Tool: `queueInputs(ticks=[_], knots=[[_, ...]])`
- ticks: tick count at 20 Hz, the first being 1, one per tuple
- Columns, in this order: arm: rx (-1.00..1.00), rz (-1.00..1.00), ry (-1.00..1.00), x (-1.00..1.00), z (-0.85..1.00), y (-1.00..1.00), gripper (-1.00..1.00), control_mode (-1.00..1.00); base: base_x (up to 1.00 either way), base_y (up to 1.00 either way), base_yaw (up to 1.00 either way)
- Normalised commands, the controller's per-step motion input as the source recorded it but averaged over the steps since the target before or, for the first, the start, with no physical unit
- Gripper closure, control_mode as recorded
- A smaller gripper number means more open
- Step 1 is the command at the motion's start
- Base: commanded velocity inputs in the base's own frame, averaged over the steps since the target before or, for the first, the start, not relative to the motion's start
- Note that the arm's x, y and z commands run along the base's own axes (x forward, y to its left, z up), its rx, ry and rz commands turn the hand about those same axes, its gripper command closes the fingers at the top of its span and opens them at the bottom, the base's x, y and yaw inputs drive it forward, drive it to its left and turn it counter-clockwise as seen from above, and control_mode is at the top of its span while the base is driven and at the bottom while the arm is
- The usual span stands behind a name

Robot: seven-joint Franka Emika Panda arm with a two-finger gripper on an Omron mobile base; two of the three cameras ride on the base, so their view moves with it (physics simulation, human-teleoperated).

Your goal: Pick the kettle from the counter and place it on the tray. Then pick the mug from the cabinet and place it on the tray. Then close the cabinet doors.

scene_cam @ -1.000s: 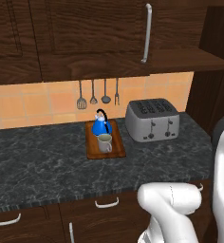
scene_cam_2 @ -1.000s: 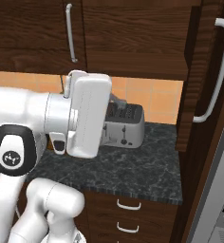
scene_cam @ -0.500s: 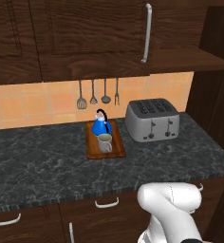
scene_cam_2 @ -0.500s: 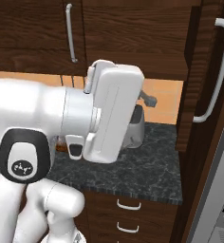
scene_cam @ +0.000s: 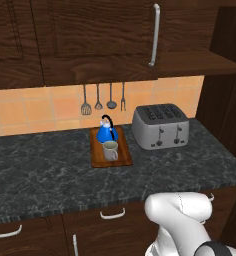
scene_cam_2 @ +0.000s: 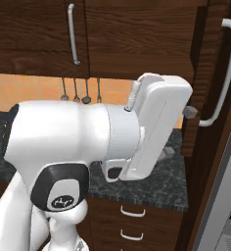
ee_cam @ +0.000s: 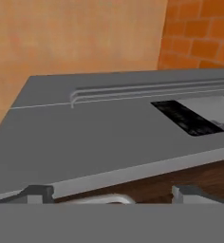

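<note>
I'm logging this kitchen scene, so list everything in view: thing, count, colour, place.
kettle: 1, blue, on the tray, behind the mug
mug: 1, grey-beige, on the tray's front
tray: 1, brown, on the counter
counter: 1, dark marbled
toaster: 1, silver, right of the tray
utensils: 4, dark, hanging on the tiled wall
cabinet doors: 2, dark brown, left closed, right open, above the counter
arm: 1, white; jaws apart in hand view

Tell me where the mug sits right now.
In the left base view the mug stands on the tray, just in front of the kettle and left of the toaster.
</note>
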Motion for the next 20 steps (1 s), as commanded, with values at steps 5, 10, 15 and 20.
queueInputs(ticks=[5, 10, 15, 20], knots=[[-0.01, 0.19, 0.0, 0.27, -0.15, -0.24, -1.0, -1.0, 0.0, 0.0, 0.0], [-0.13, 0.04, 0.08, 0.34, -0.24, -0.19, -1.0, -1.0, 0.0, 0.0, 0.0], [-0.17, 0.01, 0.14, 0.47, -0.23, -0.23, -1.0, -1.0, 0.0, 0.0, 0.0], [-0.04, 0.15, 0.03, 0.3, -0.16, -0.21, -1.0, -1.0, 0.0, 0.0, 0.0]])
